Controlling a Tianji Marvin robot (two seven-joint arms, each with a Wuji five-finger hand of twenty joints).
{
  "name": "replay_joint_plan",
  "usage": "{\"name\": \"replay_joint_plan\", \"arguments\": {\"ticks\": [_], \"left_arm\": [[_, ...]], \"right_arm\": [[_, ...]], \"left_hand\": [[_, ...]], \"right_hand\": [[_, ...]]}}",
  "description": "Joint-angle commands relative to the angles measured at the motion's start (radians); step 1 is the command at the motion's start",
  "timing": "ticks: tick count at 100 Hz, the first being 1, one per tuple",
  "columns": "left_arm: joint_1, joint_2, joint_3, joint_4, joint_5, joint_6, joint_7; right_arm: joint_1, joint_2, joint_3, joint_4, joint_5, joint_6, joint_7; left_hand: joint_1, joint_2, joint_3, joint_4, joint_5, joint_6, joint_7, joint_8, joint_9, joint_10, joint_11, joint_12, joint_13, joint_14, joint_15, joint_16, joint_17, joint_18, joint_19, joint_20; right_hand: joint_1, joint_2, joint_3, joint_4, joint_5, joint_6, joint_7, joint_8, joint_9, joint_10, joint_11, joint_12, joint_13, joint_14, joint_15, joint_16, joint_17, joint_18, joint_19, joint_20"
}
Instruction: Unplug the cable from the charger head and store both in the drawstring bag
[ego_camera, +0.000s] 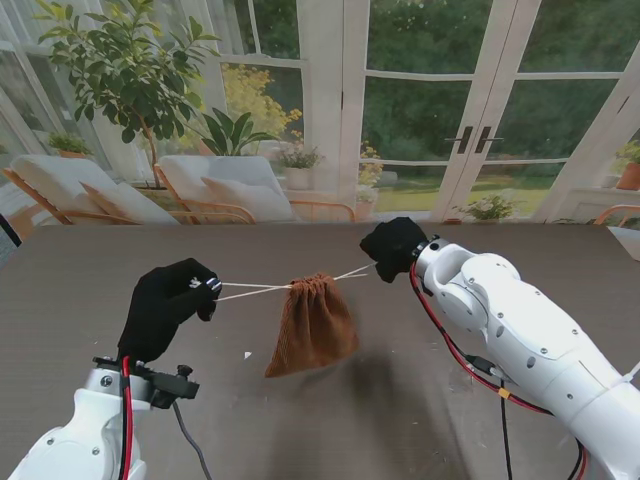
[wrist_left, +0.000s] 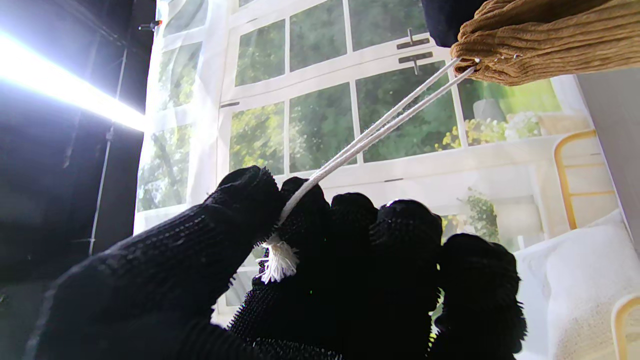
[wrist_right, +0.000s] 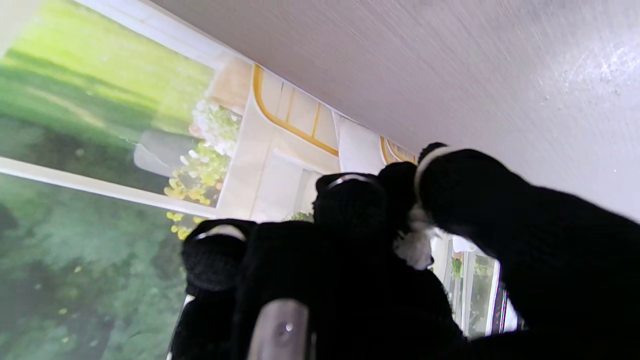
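A brown corduroy drawstring bag (ego_camera: 312, 326) hangs above the table (ego_camera: 120, 260), its mouth cinched tight. White drawstrings (ego_camera: 255, 290) run taut from the mouth to both sides. My left hand (ego_camera: 168, 303) is shut on the left cord pair; the left wrist view shows the cords (wrist_left: 370, 137) and their frayed knot (wrist_left: 276, 260) pinched between thumb and fingers (wrist_left: 310, 210), leading to the bag (wrist_left: 540, 42). My right hand (ego_camera: 393, 247) is shut on the right cord, whose frayed end (wrist_right: 415, 247) shows between its fingers. Neither charging cable nor charger head is visible.
The dark table top stretches wide around the bag, with a tiny white speck (ego_camera: 248, 355) near it. Beyond the far edge stand cushioned chairs (ego_camera: 230, 190), potted plants and glass doors.
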Motion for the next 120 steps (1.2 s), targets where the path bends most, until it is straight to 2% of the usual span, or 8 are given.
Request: {"name": "replay_joint_plan", "arguments": {"ticks": [1,45,93,108,111,120], "left_arm": [[0.007,-0.008,-0.009,-0.024,-0.007,-0.003,-0.006],[0.044,-0.015,-0.034,-0.043,-0.002,0.008,0.023],[0.045,-0.020,-0.031,-0.045,0.001,0.035,0.043],[0.026,-0.019,-0.022,-0.035,-0.002,0.078,0.030],[0.020,-0.018,-0.020,-0.032,0.000,0.091,0.026],[0.004,-0.017,-0.015,-0.019,0.004,0.132,0.015]], "right_arm": [[0.006,0.012,-0.003,0.032,-0.007,-0.002,0.017],[0.031,0.018,-0.014,0.077,-0.006,0.000,0.029],[0.026,0.021,-0.005,0.073,-0.011,0.007,0.046],[0.018,0.019,-0.004,0.065,-0.012,0.014,0.039],[0.016,0.019,-0.003,0.061,-0.014,0.016,0.039],[0.006,0.018,0.000,0.049,-0.018,0.024,0.035]], "left_hand": [[-0.002,0.071,0.036,-0.023,0.050,-0.080,0.106,0.031,0.028,-0.060,0.003,0.022,0.035,-0.045,0.031,0.014,0.008,-0.032,0.057,-0.012],[0.000,0.070,0.035,-0.023,0.047,-0.079,0.106,0.028,0.028,-0.060,0.003,0.026,0.035,-0.045,0.033,0.015,0.008,-0.034,0.058,-0.014],[0.004,0.068,0.034,-0.024,0.043,-0.078,0.106,0.026,0.027,-0.058,0.002,0.029,0.031,-0.041,0.035,0.016,0.005,-0.035,0.058,-0.015],[0.034,0.049,0.024,-0.025,0.029,-0.062,0.094,0.009,0.002,-0.037,-0.005,0.051,-0.004,-0.022,0.035,0.023,-0.030,-0.038,0.042,-0.007],[0.048,0.042,0.015,-0.022,0.018,-0.056,0.094,-0.008,-0.007,-0.029,-0.016,0.068,-0.021,-0.015,0.034,0.031,-0.047,-0.040,0.026,0.015],[0.075,0.025,0.004,-0.020,0.007,-0.045,0.081,-0.035,-0.025,-0.011,-0.025,0.070,-0.050,0.005,0.018,0.027,-0.074,-0.039,0.011,0.029]], "right_hand": [[0.046,-0.002,0.131,0.025,0.014,0.053,0.050,0.036,0.121,0.036,0.031,0.018,0.000,-0.245,0.032,0.013,0.458,-0.042,0.052,0.043],[0.045,0.000,0.129,0.025,0.013,0.050,0.051,0.036,0.121,0.036,0.031,0.018,0.000,-0.247,0.030,0.012,0.458,-0.043,0.050,0.043],[0.041,0.004,0.126,0.026,0.011,0.047,0.051,0.035,0.121,0.035,0.027,0.017,0.000,-0.247,0.030,0.012,0.458,-0.044,0.048,0.042],[0.030,0.021,0.116,0.027,-0.001,0.031,0.049,0.037,0.120,0.026,0.018,0.014,0.000,-0.247,0.028,0.012,0.455,-0.044,0.037,0.039],[0.024,0.029,0.111,0.029,-0.006,0.024,0.047,0.037,0.120,0.021,0.014,0.013,0.000,-0.247,0.026,0.011,0.455,-0.047,0.034,0.037],[0.013,0.050,0.097,0.033,-0.018,0.010,0.045,0.038,0.119,0.016,0.003,0.011,0.000,-0.249,0.020,0.008,0.454,-0.051,0.028,0.035]]}}
